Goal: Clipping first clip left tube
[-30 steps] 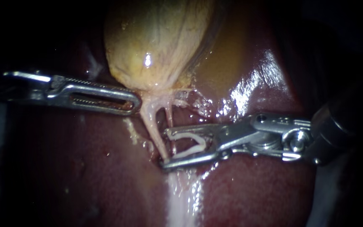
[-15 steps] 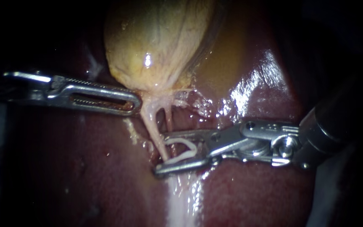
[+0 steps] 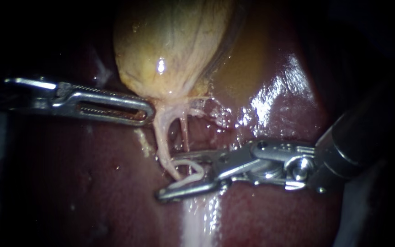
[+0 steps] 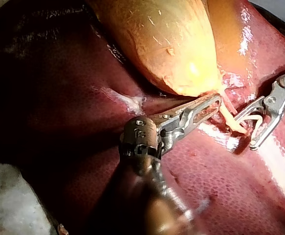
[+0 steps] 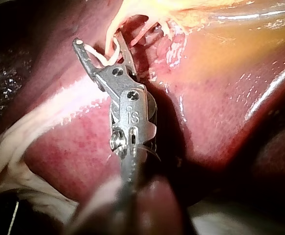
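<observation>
Here, right instrument (image 3: 165, 178) lying level, clip (image 3: 193, 165) at left tube (image 3: 161, 137)

The gallbladder (image 3: 170, 45), yellow-tan and finely veined, lies on the dark red liver (image 3: 92, 183), its narrow end pointing toward the liver's middle; a wet glint sits on its surface; beside it a glossy yellow-brown patch (image 3: 248, 68) spreads over the liver; a thin tube (image 3: 184, 132) runs from the narrow end down onto the liver; a pale whitish band (image 3: 200, 224) crosses the liver's surface farther on; in the left wrist view, whitish material (image 4: 8, 205) lies past the liver's edge.
</observation>
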Motion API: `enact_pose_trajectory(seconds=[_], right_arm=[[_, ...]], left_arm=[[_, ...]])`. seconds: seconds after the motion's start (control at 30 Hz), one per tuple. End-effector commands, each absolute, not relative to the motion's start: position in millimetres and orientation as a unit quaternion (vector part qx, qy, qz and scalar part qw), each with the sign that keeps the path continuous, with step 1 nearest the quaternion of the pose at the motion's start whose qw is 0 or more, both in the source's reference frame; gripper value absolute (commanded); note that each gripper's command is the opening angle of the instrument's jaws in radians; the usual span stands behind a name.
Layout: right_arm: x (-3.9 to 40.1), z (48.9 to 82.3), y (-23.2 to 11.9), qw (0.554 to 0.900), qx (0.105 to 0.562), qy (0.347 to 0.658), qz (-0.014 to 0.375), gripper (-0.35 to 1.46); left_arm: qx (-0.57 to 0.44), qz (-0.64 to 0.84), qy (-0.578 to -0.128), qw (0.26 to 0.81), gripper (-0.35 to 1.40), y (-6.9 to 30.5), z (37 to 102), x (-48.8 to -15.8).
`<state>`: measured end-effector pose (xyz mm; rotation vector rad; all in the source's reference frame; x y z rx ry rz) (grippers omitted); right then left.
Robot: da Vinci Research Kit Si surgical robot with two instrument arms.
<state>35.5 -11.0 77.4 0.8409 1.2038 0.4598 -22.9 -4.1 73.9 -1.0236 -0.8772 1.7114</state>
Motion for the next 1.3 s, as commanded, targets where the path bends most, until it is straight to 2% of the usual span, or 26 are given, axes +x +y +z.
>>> enact_pose_trajectory(seconds=[0.03,1.3], right_arm=[[35.6,77.5,-11.1,0.718,0.381,0.544,0.207,0.46],[38.1,78.5,-12.7,0.715,0.398,0.538,0.204,0.44]], left_arm=[[-0.416,0.696,-0.357,0.463,-0.35,-4.1,74.0,-22.9],[-0.416,0.696,-0.357,0.463,-0.35,-4.1,74.0,-23.3]])
